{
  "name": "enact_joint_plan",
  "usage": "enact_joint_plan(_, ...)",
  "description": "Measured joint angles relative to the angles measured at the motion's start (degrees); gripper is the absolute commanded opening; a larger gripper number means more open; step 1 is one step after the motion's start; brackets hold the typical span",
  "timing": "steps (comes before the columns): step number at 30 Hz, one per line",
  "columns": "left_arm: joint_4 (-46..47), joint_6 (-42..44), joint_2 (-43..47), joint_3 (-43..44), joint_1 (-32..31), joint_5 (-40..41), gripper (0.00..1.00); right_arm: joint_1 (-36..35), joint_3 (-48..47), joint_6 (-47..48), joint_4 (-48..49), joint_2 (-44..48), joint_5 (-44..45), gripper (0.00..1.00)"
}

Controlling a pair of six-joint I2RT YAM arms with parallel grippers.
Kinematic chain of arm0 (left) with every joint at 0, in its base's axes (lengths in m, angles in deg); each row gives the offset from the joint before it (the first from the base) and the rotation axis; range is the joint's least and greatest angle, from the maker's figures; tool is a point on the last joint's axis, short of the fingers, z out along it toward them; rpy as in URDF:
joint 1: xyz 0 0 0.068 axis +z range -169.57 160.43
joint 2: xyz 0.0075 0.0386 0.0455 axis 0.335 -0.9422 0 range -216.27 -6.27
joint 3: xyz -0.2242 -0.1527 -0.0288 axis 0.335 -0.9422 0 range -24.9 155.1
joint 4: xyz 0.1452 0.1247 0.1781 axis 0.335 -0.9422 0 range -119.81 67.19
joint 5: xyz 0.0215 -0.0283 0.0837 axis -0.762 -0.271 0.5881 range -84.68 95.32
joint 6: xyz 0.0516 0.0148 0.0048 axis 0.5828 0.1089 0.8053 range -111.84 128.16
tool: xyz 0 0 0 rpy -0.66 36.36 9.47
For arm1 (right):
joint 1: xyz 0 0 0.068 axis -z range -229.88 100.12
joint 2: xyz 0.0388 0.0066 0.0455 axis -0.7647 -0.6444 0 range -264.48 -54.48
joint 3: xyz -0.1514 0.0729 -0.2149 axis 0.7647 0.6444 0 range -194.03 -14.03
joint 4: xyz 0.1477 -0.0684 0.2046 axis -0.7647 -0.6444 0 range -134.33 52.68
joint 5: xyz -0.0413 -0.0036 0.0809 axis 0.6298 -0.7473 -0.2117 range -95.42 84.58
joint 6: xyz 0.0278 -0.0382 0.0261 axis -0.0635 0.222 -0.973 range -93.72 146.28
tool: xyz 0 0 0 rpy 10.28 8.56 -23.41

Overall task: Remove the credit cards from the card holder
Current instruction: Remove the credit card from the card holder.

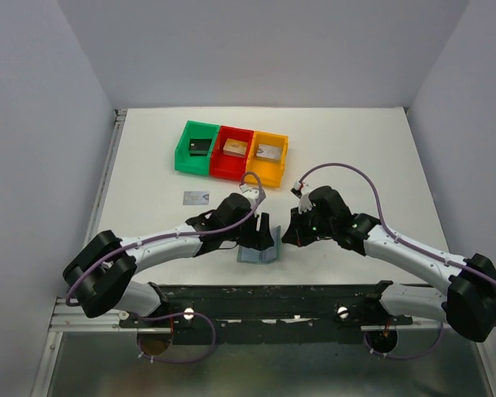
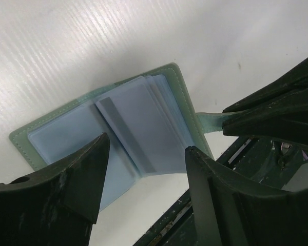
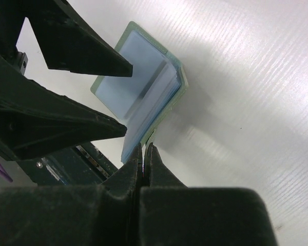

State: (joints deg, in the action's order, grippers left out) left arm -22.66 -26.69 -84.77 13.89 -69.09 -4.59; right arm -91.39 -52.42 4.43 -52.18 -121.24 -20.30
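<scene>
**Wallet [image 1: 256, 255] open near the front of the table [image 1: 355, 149], one pincer on its tab**

Here we are at the near edge, between the two arms. The grey-green wallet sits open with one cover flat on the table and the other tilted up, and its pale blue sleeves fan out inside. The right pincer [image 3: 143, 149] is squeezed fully together on the small side tab [image 2: 208, 120], gripping the wallet by it. The left pincer [image 2: 147, 145] is spread wide and has hold of nothing. One finger is on each side of the fanned sleeves, and I can't tell if either touches them. A darker grey strip shows through one sleeve, but whether that's a card, I can't say. Further back and to the left, well apart from the wallet, a silvery card [image 1: 197, 197] lies flat. Behind it stand a green bin [image 1: 194, 165], a red bin [image 1: 230, 171] and an orange bin [image 1: 281, 149], touching in a row, with a flat card in each.
</scene>
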Motion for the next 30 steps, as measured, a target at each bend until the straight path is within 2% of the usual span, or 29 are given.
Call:
enact_joint_plan(6, 0.5, 0.1, -2.1, 0.6, -0.3, -1.3, 0.77, 0.0, 0.0, 0.1, 0.0, 0.0, 0.0, 0.00)
enact_joint_plan(12, 0.4, 0.2, -3.8, 1.9, -1.1, -1.3, 0.76, 0.0, 0.0, 0.1, 0.0, 0.0, 0.0, 0.00)
enact_joint_plan(24, 0.4, 0.0, -3.8, 2.0, -1.2, -1.2, 0.68, 0.0, 0.0, 0.1, 0.0, 0.0, 0.0, 0.00)
enact_joint_plan(30, 0.4, -0.1, -3.8, 1.9, -1.2, -1.0, 0.72, 0.0, 0.0, 0.1, 0.0, 0.0, 0.0, 0.00)
